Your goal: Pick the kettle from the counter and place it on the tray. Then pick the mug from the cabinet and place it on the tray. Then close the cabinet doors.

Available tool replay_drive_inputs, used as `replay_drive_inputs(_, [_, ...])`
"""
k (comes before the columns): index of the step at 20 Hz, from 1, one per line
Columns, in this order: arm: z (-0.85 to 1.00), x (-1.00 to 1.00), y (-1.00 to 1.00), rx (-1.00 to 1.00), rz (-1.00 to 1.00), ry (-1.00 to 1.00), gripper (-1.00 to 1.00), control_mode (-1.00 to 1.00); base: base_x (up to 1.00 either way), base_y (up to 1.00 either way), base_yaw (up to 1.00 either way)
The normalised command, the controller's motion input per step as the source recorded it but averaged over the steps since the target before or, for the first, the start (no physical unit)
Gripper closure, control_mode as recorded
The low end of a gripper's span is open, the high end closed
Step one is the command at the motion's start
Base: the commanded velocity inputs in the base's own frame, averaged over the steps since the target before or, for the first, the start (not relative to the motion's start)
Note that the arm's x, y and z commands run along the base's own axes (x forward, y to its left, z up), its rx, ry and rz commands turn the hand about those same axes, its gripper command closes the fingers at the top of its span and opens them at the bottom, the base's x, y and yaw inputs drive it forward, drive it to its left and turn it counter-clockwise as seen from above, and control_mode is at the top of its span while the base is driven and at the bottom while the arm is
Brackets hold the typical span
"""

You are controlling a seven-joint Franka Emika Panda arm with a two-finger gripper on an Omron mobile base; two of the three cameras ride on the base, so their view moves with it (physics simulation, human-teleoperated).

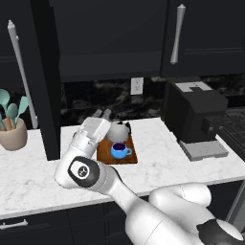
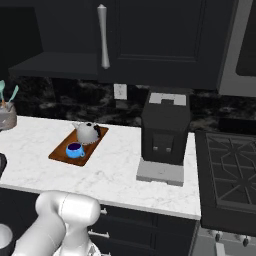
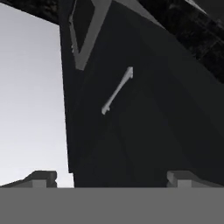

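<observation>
In a simulated kitchen, the kettle (image 1: 118,130) and the blue mug (image 1: 119,150) both sit on the wooden tray (image 1: 103,154) on the white marble counter (image 1: 158,160), the kettle at the tray's far end and the mug nearer the front edge. Two of the three jobs look done.

What is left, by the look of it, is the cabinet (image 2: 55,62). The left door (image 1: 45,76) stands swung out over the counter, its bar handle (image 1: 20,72) facing left toward the utensil pot (image 1: 13,134), and the dark shelf behind it is exposed. The right door (image 2: 150,40) appears flush already, though the dark panels make this hard to judge.

The gripper (image 3: 111,177) is empty, its fingers spread wide. From the hand view it faces a black door panel with a silver bar handle (image 3: 117,90) ahead of it and well apart from the tips. The arm's wrist hangs in front of the tray and to its left. The coffee machine (image 1: 194,117) stands to the right, clear of the work.
</observation>
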Motion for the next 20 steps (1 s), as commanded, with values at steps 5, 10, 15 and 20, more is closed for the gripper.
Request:
replay_drive_inputs(5, [-0.12, 0.28, 0.79, -0.26, -0.15, 0.36, -1.0, -1.0, 0.0, 0.0, 0.0])
replay_drive_inputs(10, [-0.4, 0.27, 0.44, -0.24, -0.07, 0.21, -1.0, -1.0, 0.0, 0.0, 0.0])
replay_drive_inputs(15, [-0.25, 0.15, 0.23, -0.13, -0.02, 0.05, -1.0, -1.0, 0.0, 0.0, 0.0])
replay_drive_inputs(20, [0.0, 0.15, 0.39, -0.08, 0.0, 0.08, -1.0, -1.0, 0.0, 0.0, 0.0])
